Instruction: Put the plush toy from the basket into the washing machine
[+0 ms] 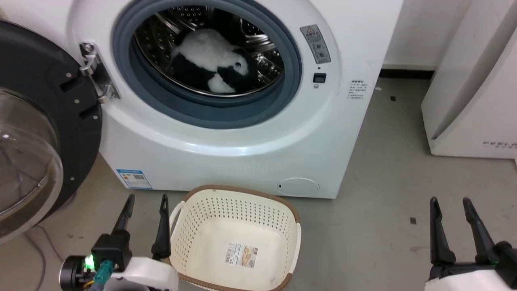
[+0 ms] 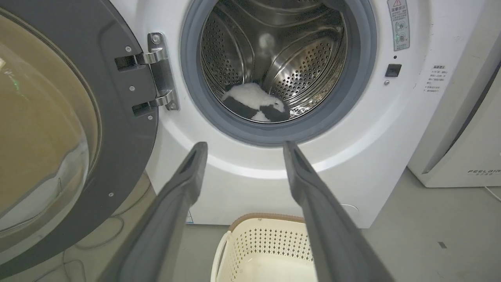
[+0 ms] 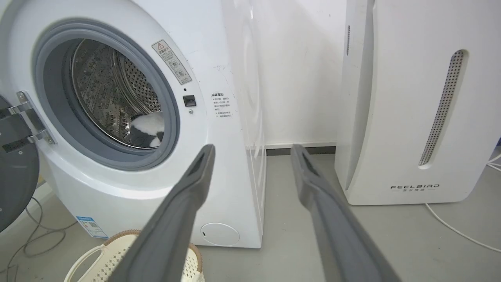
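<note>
While the black-framed glass door (image 1: 44,121) stands open at the left of the porthole, the plush toy (image 1: 208,56) lies inside the washing machine (image 1: 226,141), on the lower part of the steel drum (image 1: 260,42) behind the grey gasket (image 1: 226,111). Its white body faces upward, with black limbs below and beside it. The basket (image 1: 238,190) stands upright on the floor (image 1: 383,182) directly in front of the washer, with its bottom and paper label (image 1: 241,254) in plain sight. The left gripper (image 1: 147,197) sits just beside the basket's left handle, with its two fingers spread apart and nothing between them. In the left wrist view the fingers point at the washer front below the porthole. The right gripper (image 1: 450,199) is over bare floor, well apart from the basket, with its fingers likewise parted and unloaded. In the right wrist view they point between the washer's side panel and the white FEELBIRD appliance (image 3: 411,117).
</note>
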Motion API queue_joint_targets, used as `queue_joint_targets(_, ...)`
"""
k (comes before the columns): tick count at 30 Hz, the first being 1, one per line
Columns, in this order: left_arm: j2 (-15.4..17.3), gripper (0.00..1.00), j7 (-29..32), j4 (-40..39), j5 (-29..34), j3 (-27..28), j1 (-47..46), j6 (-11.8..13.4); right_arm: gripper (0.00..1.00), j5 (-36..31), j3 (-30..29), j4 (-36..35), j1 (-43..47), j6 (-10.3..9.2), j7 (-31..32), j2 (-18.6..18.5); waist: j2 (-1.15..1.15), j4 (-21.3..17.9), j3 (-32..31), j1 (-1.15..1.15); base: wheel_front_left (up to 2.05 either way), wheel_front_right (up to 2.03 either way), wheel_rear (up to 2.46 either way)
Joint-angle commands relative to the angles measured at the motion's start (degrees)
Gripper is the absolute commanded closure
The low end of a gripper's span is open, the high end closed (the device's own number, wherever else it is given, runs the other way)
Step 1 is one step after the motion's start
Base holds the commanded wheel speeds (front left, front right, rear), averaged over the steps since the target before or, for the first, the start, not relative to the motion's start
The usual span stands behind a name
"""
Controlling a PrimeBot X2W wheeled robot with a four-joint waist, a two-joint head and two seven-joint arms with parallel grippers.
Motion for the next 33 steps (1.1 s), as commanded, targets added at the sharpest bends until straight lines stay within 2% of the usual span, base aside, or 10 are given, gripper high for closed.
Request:
queue_joint_targets(1, -0.1, 0.0, -0.3, 0.1, 0.3, 0.1, 1.1, -0.2, 0.0, -0.2, -0.1, 0.1, 1.1, -0.04, -0.3, 0.0, 0.0, 0.4, -0.9, 0.01, 0.0, 0.0, 0.0)
queue_joint_targets(2, -0.2, 0.0, -0.3, 0.2, 0.5, 0.1, 1.4, -0.2, 0.0, -0.3, -0.1, 0.2, 1.4, -0.04, -0.3, 0.0, 0.0, 0.5, -1.1, 0.01, 0.0, 0.0, 0.0)
queue_joint_targets(3, 0.0, 1.0, 0.0, 0.2, 0.3, 0.1, 1.1, -0.1, 1.0, -0.2, -0.1, 0.1, 1.0, 0.0, 0.0, 0.0, 0.0, 0.4, -1.0, 0.01, 0.0, 0.0, 0.0)
queue_joint_targets(33, -0.3, 1.0, 3.2, -1.9, 1.1, -0.2, 1.7, 0.2, 1.0, -2.2, 1.3, -0.3, 0.3, 0.0, 3.2, 0.0, 0.0, -0.5, -1.8, 0.01, 0.0, 0.0, 0.0)
